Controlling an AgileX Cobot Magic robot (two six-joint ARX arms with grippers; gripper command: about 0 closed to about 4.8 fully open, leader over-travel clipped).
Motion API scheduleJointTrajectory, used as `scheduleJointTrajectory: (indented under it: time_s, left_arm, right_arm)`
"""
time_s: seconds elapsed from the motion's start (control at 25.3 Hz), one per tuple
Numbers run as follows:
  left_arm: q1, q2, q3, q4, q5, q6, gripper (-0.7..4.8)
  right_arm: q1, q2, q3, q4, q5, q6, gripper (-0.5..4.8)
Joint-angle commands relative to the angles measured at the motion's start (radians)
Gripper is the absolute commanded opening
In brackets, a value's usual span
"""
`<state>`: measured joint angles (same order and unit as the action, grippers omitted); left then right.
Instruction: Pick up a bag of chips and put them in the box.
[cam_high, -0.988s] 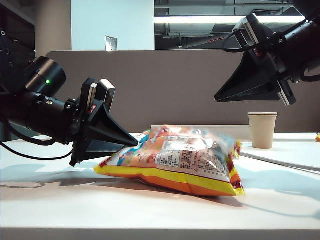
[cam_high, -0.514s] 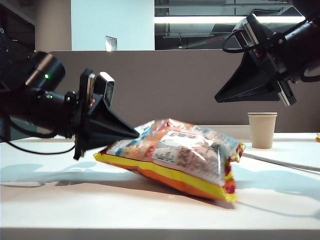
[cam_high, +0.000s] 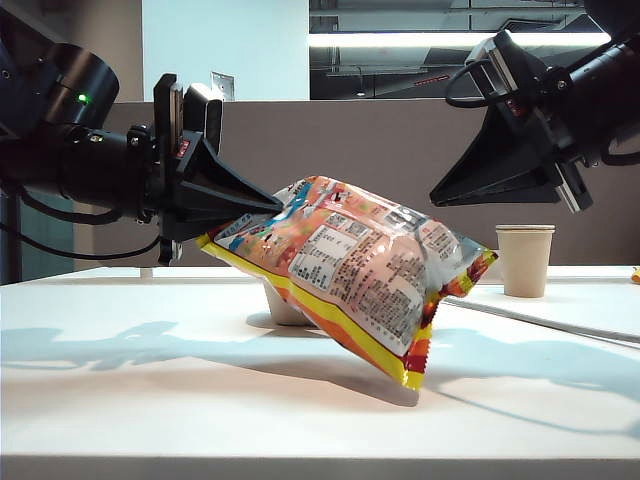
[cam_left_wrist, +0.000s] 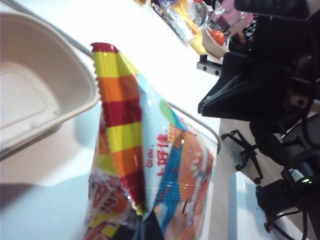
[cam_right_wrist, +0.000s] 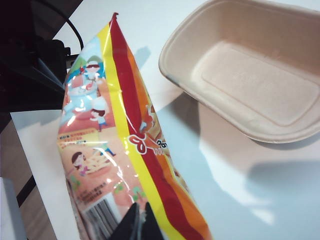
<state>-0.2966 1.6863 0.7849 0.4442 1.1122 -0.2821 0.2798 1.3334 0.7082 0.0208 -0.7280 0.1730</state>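
The bag of chips, orange and pink with a white text panel and yellow-orange striped edges, hangs tilted above the white table. My left gripper is shut on its upper left end. The bag's lowest corner is at or just above the tabletop. In the left wrist view the bag rises from the left gripper, beside the beige box. My right gripper hovers high on the right, shut and empty. The right wrist view shows the right gripper over the bag, with the box beyond. One end of the box peeks out under the bag.
A tall beige paper cup stands at the back right of the table. A cable lies across the tabletop on the right. A grey partition runs behind the table. Coloured clutter sits past the table's far end.
My left gripper has closed on the bag's left end and risen, lifting it off the table so the bag now hangs tilted. The right arm has stayed still.
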Motion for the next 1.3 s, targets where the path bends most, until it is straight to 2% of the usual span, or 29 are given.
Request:
scheduleJointTrajectory:
  time_s: [0.04,0.16,0.36,0.79,0.87,1.07,1.3]
  left_arm:
    - [-0.002,-0.005,0.0,0.075,0.011,-0.047,-0.05]
    - [-0.002,-0.005,0.001,0.133,0.005,-0.083,-0.05]
    - [-0.002,-0.005,0.003,0.209,-0.063,-0.142,-0.05]
    - [-0.002,-0.004,0.006,0.219,-0.238,-0.183,-0.05]
    - [-0.002,-0.004,0.006,0.239,-0.28,-0.207,-0.05]
    - [-0.002,-0.002,0.019,0.268,-0.315,-0.257,-0.05]
    - [-0.002,0.015,0.077,0.268,-0.378,-0.358,-0.05]
  right_arm:
    - [0.002,-0.003,0.005,0.013,-0.003,-0.013,0.13]
    - [0.002,-0.003,0.005,0.013,-0.003,-0.013,0.13]
    - [0.002,-0.003,0.005,0.014,0.013,-0.017,0.13]
    - [0.002,-0.005,0.005,0.088,0.042,-0.028,0.13]
    - [0.002,-0.005,0.005,0.122,0.041,-0.028,0.12]
    - [0.002,-0.006,0.005,0.163,0.039,-0.056,0.12]
    - [0.002,-0.017,0.005,0.188,0.03,-0.066,0.12]
